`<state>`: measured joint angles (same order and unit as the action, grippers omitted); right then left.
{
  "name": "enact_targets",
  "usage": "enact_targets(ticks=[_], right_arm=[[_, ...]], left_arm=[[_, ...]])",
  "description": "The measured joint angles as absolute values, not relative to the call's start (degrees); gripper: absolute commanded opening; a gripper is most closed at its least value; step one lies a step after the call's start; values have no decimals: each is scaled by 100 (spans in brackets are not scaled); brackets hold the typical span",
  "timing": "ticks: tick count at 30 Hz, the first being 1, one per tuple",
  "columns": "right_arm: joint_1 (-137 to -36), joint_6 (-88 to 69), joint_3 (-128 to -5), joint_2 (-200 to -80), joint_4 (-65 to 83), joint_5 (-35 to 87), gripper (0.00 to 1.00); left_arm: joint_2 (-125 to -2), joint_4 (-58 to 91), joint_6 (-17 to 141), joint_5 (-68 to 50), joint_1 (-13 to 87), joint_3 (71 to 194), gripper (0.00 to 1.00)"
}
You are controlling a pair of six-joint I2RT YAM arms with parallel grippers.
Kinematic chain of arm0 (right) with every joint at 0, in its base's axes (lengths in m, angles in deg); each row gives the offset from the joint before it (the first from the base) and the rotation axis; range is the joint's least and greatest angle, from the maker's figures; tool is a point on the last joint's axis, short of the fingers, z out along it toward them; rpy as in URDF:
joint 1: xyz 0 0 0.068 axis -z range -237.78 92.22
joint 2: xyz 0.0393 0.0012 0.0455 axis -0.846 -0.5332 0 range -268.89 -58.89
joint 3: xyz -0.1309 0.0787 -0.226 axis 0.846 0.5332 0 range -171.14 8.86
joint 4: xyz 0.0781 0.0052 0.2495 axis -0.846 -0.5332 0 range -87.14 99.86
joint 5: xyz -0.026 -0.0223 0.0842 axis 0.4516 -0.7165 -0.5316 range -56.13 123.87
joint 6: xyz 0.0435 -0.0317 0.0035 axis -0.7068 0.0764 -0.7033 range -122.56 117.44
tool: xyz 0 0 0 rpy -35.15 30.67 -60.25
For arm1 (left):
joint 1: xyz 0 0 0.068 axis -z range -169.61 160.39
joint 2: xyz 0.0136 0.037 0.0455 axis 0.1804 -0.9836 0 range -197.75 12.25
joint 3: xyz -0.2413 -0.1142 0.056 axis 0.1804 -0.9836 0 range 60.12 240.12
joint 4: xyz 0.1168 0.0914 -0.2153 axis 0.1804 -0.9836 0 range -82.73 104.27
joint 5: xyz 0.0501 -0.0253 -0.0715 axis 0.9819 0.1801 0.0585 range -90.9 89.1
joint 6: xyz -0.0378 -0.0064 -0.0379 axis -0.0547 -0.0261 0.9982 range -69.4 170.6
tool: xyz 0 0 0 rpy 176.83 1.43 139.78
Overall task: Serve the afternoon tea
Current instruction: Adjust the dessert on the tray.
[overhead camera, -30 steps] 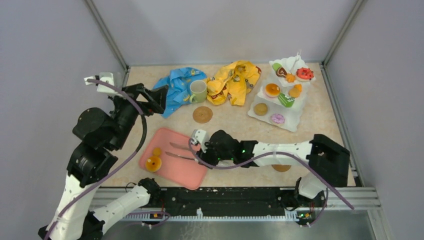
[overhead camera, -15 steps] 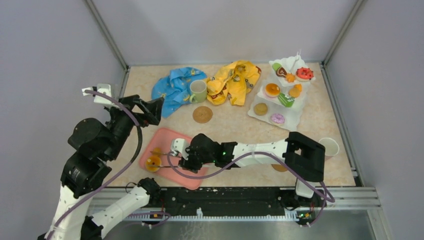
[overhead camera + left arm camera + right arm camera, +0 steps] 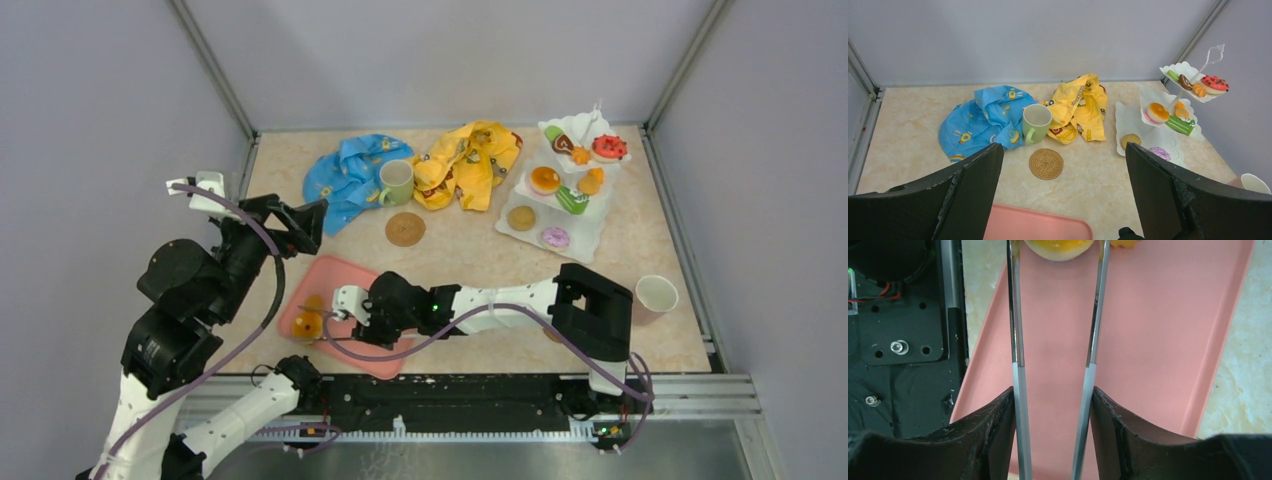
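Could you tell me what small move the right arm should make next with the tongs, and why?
Probably squeeze the right gripper so that the tongs close on the yellow pastry. The pastry lies on the pink tray between the two tong arms, which flank it on either side and look spread, so it does not appear to be clamped yet.

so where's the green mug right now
In the top view the pale green mug stands at the far side, between the blue cloth and the yellow cloth, just behind a round coaster.
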<state>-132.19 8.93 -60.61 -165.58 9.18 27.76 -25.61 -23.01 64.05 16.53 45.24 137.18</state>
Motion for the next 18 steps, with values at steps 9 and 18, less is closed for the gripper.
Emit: enact_targets(ticks=[9,18], right_arm=[[-13230,969,-6031,-16556,533,3104,50],[-13230,921,-5720,-16034,236,3418,48]], left_arm=[[-2559,-2299,6408,1657,4524,13650,99],[-2500,-2292,6421,1670,4524,13541,99]])
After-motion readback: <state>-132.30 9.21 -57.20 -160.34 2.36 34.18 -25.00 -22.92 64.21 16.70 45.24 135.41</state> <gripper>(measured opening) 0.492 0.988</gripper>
